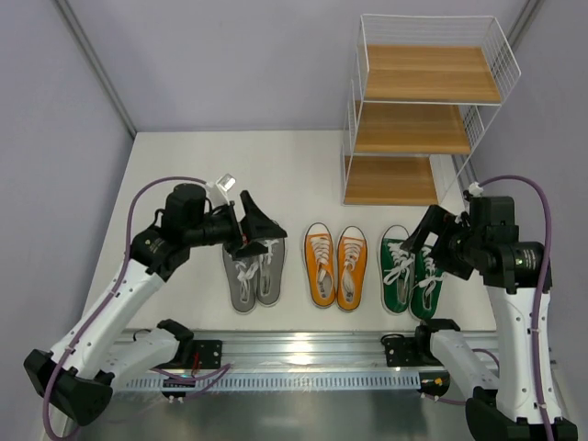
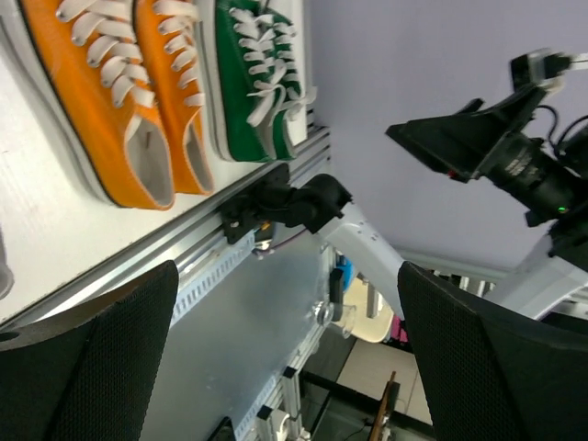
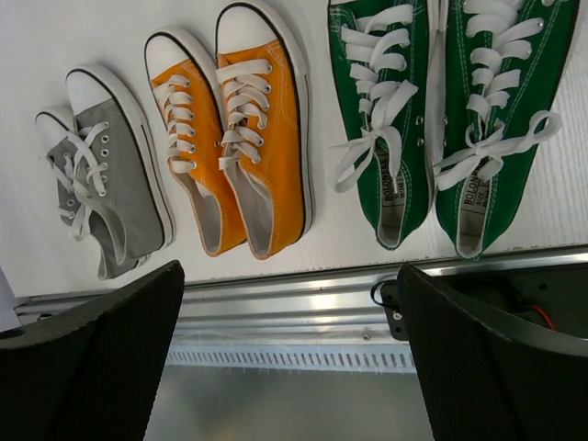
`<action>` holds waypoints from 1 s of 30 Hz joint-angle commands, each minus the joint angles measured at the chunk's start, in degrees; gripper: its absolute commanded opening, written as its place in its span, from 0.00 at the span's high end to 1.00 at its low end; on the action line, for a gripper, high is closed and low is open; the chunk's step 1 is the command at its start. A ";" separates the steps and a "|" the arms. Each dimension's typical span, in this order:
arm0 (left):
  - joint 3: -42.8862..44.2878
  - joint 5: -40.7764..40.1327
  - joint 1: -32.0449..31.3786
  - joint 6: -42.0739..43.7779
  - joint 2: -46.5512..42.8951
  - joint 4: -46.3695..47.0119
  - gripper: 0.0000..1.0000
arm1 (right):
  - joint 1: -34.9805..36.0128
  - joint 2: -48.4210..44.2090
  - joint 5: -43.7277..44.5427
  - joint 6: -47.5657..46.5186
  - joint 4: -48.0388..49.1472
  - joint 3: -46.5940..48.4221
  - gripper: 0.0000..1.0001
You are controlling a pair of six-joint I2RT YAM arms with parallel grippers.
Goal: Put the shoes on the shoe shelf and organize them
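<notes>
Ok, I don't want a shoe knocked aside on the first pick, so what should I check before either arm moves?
1. Nothing held: ok. The left fingers and the right fingers stand wide apart with nothing between them.
2. Shoe shelf upright, boards free: ok. The visible wood is bare.
3. Pairs tidy: ok. The grey pair, orange pair and green pair each lie side by side, toes away from the arms.
4. Laces tucked: not ok. The green pair's bows splay loose.
5. Height of the left fingers above the grey pair: cannot tell.
</notes>
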 commanded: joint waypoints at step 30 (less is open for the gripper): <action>-4.39 -12.17 -1.65 3.86 -7.89 -9.46 0.00 | 15.92 12.64 20.02 6.22 14.30 -23.12 0.04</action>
